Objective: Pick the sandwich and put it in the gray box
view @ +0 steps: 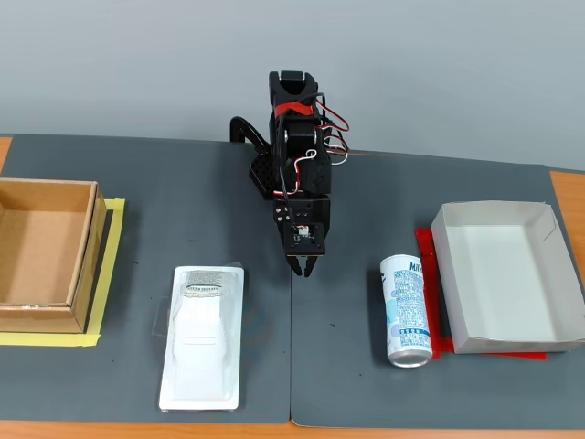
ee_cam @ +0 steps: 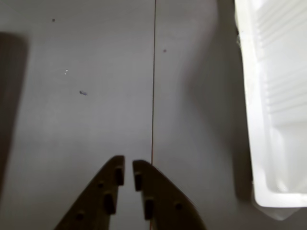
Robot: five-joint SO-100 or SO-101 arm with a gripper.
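The sandwich (view: 203,338) is a flat white plastic-wrapped packet lying lengthwise on the dark mat at the front left in the fixed view. Its ribbed white edge (ee_cam: 278,105) fills the right side of the wrist view. The gray box (view: 503,288), a shallow light tray with low walls, sits empty at the right in the fixed view. My gripper (view: 304,267) hangs over the mat's middle, pointing down, between packet and tray and touching neither. In the wrist view the gripper (ee_cam: 128,167) has its fingers nearly together with nothing between them.
A white-blue drink can (view: 405,311) lies just left of the gray box. A deeper brown cardboard box (view: 41,256) stands at the far left on yellow tape. A thin seam (ee_cam: 153,81) between two mats runs under the gripper.
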